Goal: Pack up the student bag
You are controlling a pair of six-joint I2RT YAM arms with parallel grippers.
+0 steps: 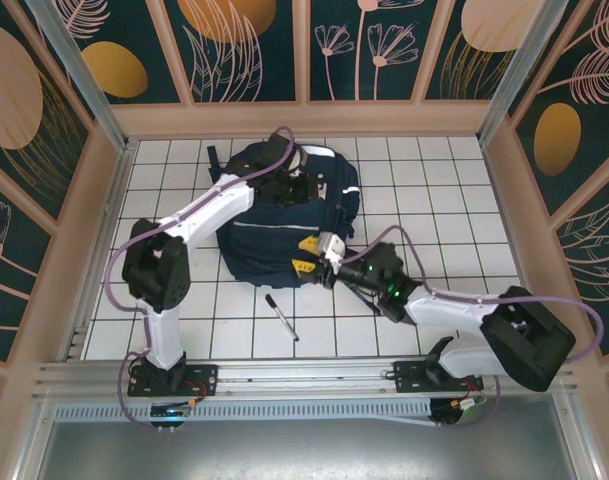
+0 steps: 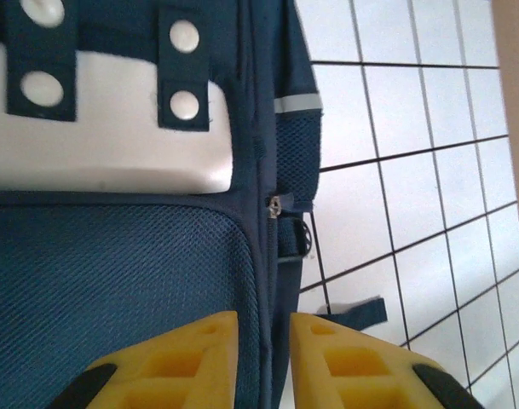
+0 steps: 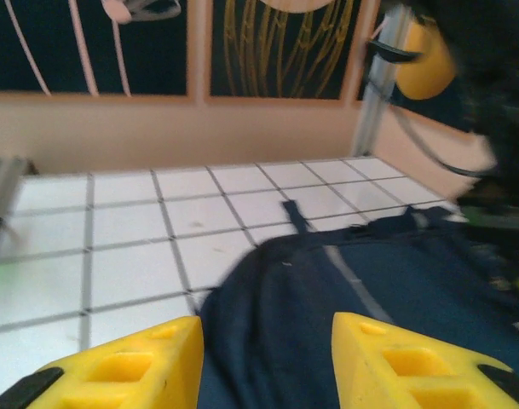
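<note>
One large navy student bag lies flat near the middle of the white-tiled table. Its long axis runs from the arms' side toward the far wall. Its top end, with the white patch, points at that wall and leans slightly right, and its bottom edge faces the arms. Little room is left between the bag's top and the wall, where a dark strap trails off the bag's far-left corner. Bare tiles lie open to the bag's left and, wider, to its right. A black pen lies on the tiles on the bag's near side, apart from it. The left gripper hangs over the bag's top end beside the white patch. Its yellow fingers are only narrowly parted, and the bag's side seam shows in the gap. The right gripper sits at the bag's near-right edge, its fingers moderately apart with navy fabric showing between them. Whether they touch the cloth cannot be told.
</note>
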